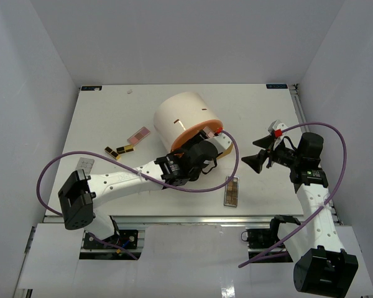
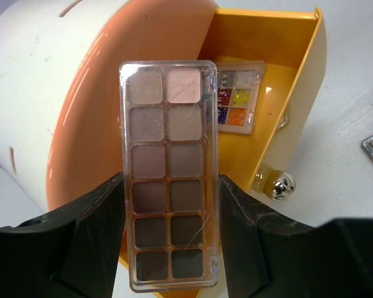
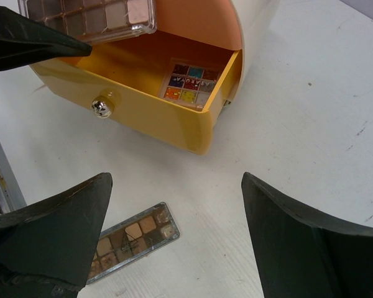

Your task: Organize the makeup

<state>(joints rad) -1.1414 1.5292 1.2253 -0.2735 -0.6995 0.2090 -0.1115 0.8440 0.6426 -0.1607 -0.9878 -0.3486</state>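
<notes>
Left gripper (image 2: pixel 170 211) pinches clear-cased brown-pink eyeshadow palette (image 2: pixel 168 155) by long edges, over open yellow plastic drawer (image 2: pixel 301 93) ahead, apparently for drop-in; right gripper (image 3: pixel 174 186) wide, empty, hanging clear.

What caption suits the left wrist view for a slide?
Left gripper holds a brown eyeshadow palette at the open yellow drawer, which contains a colourful palette.

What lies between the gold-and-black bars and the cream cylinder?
A pink palette, lying flat; the top view shows it between the bars and the cylinder.
</notes>
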